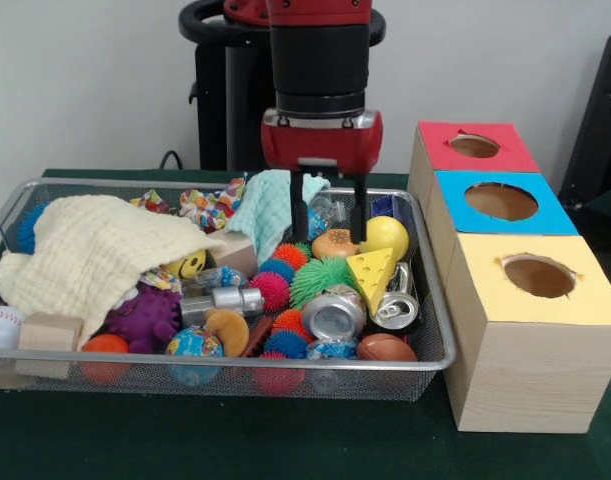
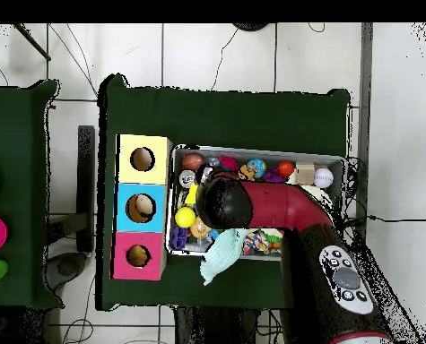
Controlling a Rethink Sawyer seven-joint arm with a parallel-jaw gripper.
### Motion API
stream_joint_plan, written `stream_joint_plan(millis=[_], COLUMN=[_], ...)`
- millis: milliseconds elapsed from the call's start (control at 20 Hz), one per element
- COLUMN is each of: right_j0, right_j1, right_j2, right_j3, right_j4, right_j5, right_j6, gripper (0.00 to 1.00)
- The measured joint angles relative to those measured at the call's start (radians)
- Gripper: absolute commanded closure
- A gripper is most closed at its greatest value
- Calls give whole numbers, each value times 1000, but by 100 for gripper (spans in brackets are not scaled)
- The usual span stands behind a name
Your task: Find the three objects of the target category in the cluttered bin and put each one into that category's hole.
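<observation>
The gripper (image 1: 333, 222) hung low over the back right part of the wire basket (image 1: 437, 345), its red body above and two dark fingers reaching down toward the clutter. One finger (image 1: 358, 210) stood above and in front of the toy burger (image 1: 335, 243) and beside the yellow ball (image 1: 386, 235); the fingers were apart, with nothing visibly pinched between them. From overhead, the arm (image 2: 279, 208) covered much of the basket and hid the gripper.

The basket sat on the dark green worktop (image 1: 185, 440) and was packed with things. A cream cloth (image 1: 85, 255) lay heaped over the left half, and a pale green cloth (image 1: 265, 205) draped over the back rim. Near the front right lay a crushed can (image 1: 333, 314), a second can (image 1: 395, 310) and a small brown football (image 1: 385, 348). A yellow cheese wedge (image 1: 373, 272) stood just below the yellow ball, beside a green spiky ball (image 1: 323, 278). Further left were a purple spiky toy (image 1: 145, 318), a wooden block (image 1: 50, 332) and a baseball (image 1: 0, 326) at the left end.

Just beside the basket's right end stood a row of three wooden boxes, each with a round hole on top: the red box (image 1: 475, 147) farthest back, the blue box (image 1: 501, 202) in the middle, and the yellow box (image 1: 537, 278) nearest. Which things belonged to the target category could not be told.
</observation>
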Motion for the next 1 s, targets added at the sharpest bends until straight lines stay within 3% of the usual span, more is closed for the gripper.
stream_joint_plan(millis=[350, 1000], right_j0=[-35, -51], right_j1=[45, 80], right_j2=[110, 197], right_j3=[-80, -162], right_j4=[-76, -170], right_j5=[64, 77], right_j6=[-68, -74], gripper=[0, 0])
